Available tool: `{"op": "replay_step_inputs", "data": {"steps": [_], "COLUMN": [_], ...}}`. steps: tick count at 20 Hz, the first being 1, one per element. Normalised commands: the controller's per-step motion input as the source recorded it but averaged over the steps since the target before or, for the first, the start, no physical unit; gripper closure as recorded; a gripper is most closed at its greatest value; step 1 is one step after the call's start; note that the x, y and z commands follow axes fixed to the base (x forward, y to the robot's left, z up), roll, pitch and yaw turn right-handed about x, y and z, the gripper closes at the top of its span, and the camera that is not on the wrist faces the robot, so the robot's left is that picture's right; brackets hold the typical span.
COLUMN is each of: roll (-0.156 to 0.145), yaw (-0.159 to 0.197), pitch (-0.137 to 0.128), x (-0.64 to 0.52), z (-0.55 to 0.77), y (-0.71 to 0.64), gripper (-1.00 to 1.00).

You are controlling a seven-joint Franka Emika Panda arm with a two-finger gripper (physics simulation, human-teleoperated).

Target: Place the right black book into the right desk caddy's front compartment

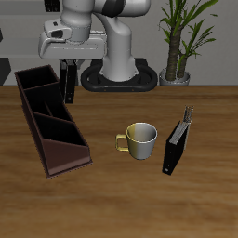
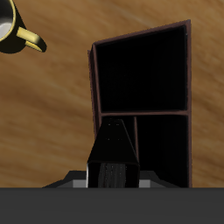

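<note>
My gripper (image 1: 68, 68) is shut on the right black book (image 1: 68, 87), a thin plain black hardcover that hangs upright below the fingers. It hangs over the back end of the right desk caddy (image 1: 78, 154), a long maroon-brown organizer with a black interior. The low-walled front compartment (image 1: 39, 82) is the end section farthest from the hanging book. In the wrist view the book (image 2: 115, 153) sticks out between the fingers, with the caddy (image 2: 93, 83) and its dark compartments beyond it.
A cream mug with a gold handle (image 1: 140, 140) stands mid-table; it also shows in the wrist view (image 2: 12, 26). A second black book with a tan striped top (image 1: 176, 146) stands beside the mug. The robot base (image 1: 119, 70) and a potted plant (image 1: 178, 46) are at the back.
</note>
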Motion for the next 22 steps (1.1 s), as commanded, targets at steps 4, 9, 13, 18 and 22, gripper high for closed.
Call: {"op": "replay_step_inputs", "data": {"steps": [4, 9, 13, 18, 22], "roll": [-0.026, 0.005, -0.002, 0.003, -0.001], "yaw": [-0.017, -0.008, -0.011, -0.012, -0.008], "pitch": [0.001, 0.013, 0.011, 0.029, 0.024], "x": [0.06, 0.03, 0.02, 0.00, 0.00], "z": [-0.09, -0.13, -0.08, -0.19, -0.13], "y": [-0.09, 0.01, -0.03, -0.03, -0.02], "gripper": [1.00, 1.00, 1.00, 1.00, 1.00]}}
